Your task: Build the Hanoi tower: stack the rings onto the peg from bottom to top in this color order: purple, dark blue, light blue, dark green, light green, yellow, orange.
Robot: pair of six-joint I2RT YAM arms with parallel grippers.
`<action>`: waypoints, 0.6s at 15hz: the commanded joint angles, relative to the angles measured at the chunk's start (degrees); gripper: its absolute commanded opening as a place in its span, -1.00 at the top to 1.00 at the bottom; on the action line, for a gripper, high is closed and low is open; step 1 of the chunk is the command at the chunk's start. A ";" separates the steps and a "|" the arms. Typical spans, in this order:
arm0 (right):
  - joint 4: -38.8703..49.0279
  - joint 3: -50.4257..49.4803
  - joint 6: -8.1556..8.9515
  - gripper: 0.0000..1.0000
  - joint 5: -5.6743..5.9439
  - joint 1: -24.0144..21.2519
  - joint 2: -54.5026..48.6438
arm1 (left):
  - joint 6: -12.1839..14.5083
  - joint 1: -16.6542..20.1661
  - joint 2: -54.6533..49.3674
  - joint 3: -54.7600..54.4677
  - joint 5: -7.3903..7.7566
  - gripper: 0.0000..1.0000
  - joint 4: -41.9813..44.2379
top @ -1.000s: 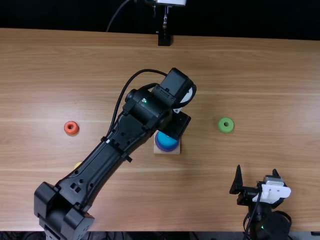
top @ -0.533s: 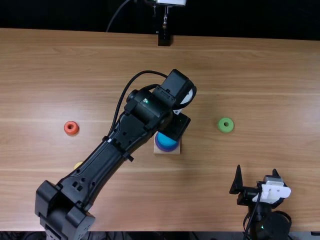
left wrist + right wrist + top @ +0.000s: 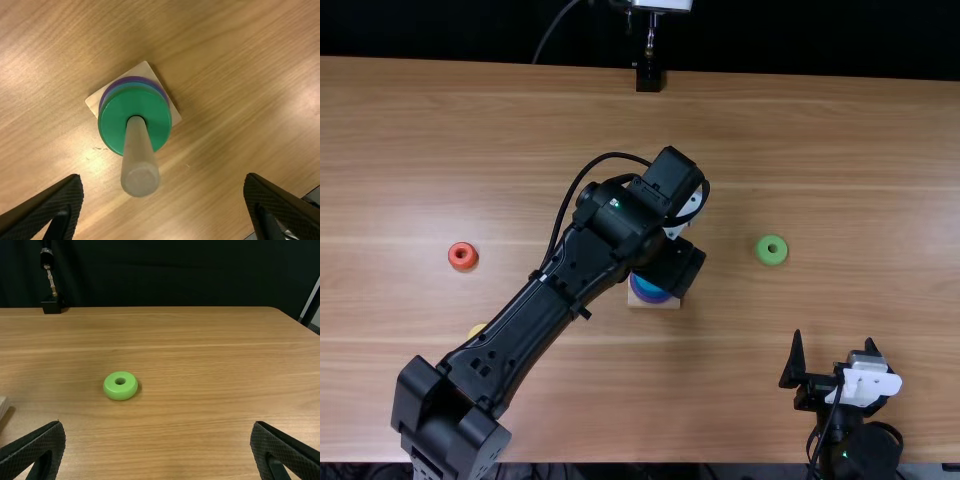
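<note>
My left gripper (image 3: 674, 266) hangs over the peg's wooden base (image 3: 655, 304), hiding most of the stack. In the left wrist view that gripper (image 3: 162, 179) is open, the pale peg (image 3: 139, 162) standing between its spread fingers. A dark green ring (image 3: 112, 117) sits around the peg on top, with blue and purple (image 3: 103, 95) edges beneath. Well to the right, my right gripper (image 3: 834, 340) is open and holds nothing; its wrist view shows the gripper (image 3: 159, 425) too. The light green ring (image 3: 771, 250) (image 3: 120, 386), orange ring (image 3: 462, 256) and partly covered yellow ring (image 3: 476, 329) lie on the table.
The left arm stretches diagonally from the near left edge of the table (image 3: 570, 400), passing over part of the yellow ring. A black stand (image 3: 648, 78) is at the far edge.
My left gripper has shifted slightly toward the near edge, covering more of the blue on the stack. The right arm and the loose rings have stayed put.
</note>
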 commanded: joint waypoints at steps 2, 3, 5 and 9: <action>-1.57 -3.81 0.08 -1.00 1.04 -0.53 -0.69 | 0.33 1.94 -0.42 -0.94 1.20 -1.00 1.88; -1.57 -3.81 0.08 -1.00 1.04 -0.53 -0.69 | 0.44 2.29 -2.79 -0.94 1.09 -1.00 3.57; -1.57 -3.81 0.08 -1.00 1.04 -0.53 -0.69 | 0.44 6.25 -10.00 -2.08 1.09 -1.00 9.37; -1.57 -3.81 0.08 -1.00 1.04 -0.53 -0.69 | 0.33 16.18 -25.12 -12.45 0.36 -1.00 18.75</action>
